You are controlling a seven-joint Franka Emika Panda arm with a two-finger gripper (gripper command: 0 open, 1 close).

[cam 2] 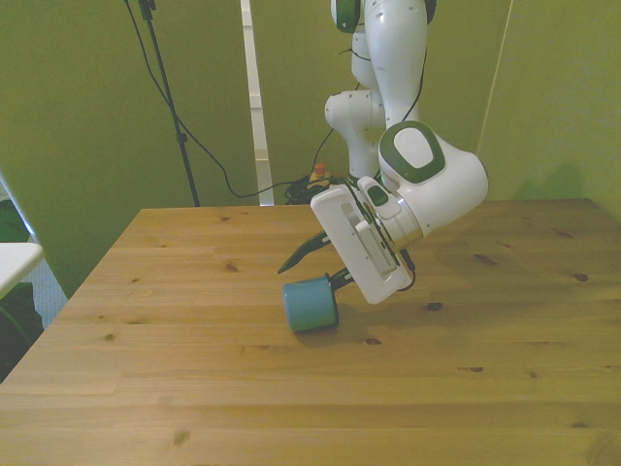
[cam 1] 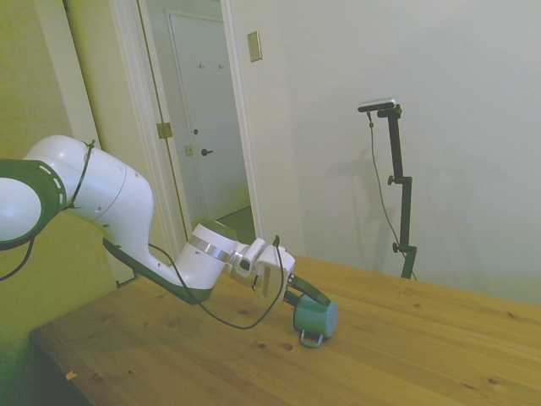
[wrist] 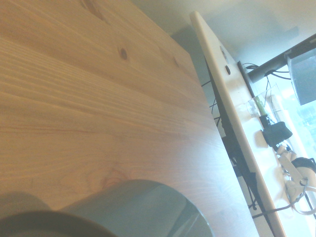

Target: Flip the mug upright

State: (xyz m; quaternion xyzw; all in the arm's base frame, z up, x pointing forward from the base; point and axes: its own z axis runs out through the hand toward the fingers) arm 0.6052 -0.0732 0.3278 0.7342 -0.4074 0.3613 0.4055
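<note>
mug on its side at the pincer's tips, on the counter

the white arm [cam 1: 101,211] reaches in low and slanted, its wrist angled down toward the wooden counter [cam 1: 423,355]. at its end the pincer [cam 1: 306,298] meets the mug [cam 1: 315,318], a small teal-blue cylinder. in the side view the mug lies on its side, with its thin loop handle [cam 1: 310,339] pointing down and touching or nearly touching the wood. one dark finger [cam 1: 311,289] lies along the mug's upper side, and the other is hidden behind the mug's end.

in the front view the mug [cam 2: 310,304] is just below and toward the front view's left of the white pincer body [cam 2: 361,243]. one dark finger [cam 2: 303,254] sticks out above the mug, clear of its outer wall, while the other meets the mug at its end. the pincer looks open around the mug's rim, one finger inside and one outside, though the contact itself is too small to make out for certain.

the mug sits about mid-counter, a little nearer the robot's side. the wrist view shows the mug's grey-teal wall [wrist: 143,207] close up and blurred, with bare wood grain beyond it and the counter's edge [wrist: 217,143] running across.
</note>
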